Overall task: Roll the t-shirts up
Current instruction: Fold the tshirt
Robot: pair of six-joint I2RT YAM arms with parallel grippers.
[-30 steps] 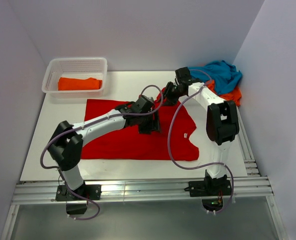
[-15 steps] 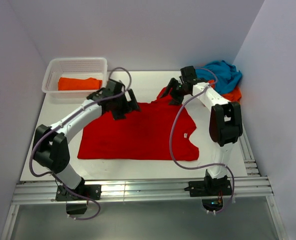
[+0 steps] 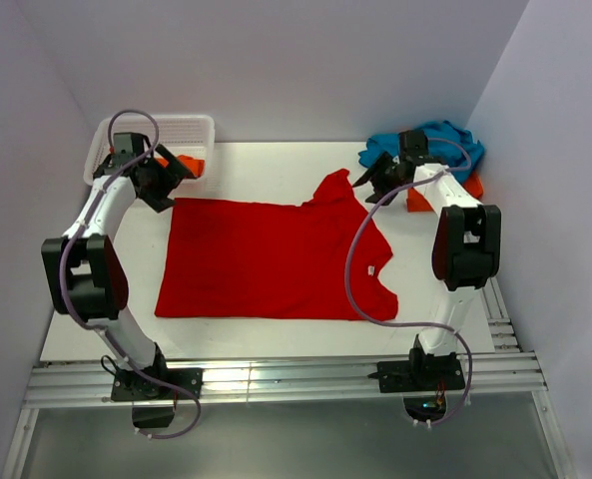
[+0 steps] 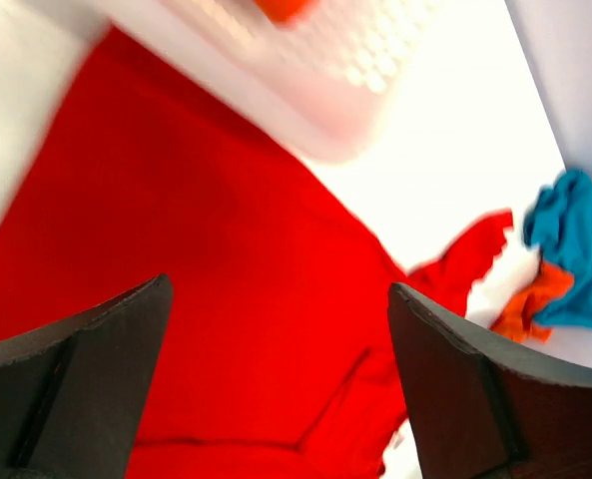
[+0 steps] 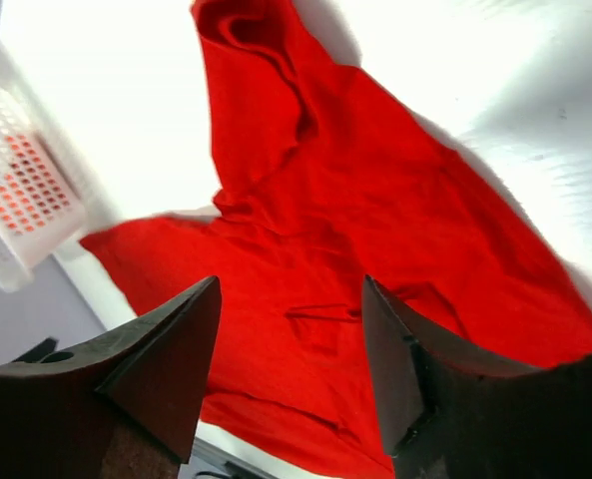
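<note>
Red t-shirt (image 3: 276,259) flat at centre; teal t-shirt (image 3: 465,150) and orange t-shirt (image 3: 417,202) crumpled far right.

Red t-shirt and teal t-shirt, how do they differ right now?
The red t-shirt is spread flat on the table; the teal t-shirt is bunched in a heap at the far right corner. The red t-shirt lies alone; the teal t-shirt adjoins an orange t-shirt. Both are unrolled.

White-shelled left arm (image 3: 101,205) and right arm (image 3: 440,188), both with bulky black joint housings. Loose lavender cables (image 3: 347,269) loop along each. Matte black wedge-shaped fingers (image 4: 71,384).
</note>
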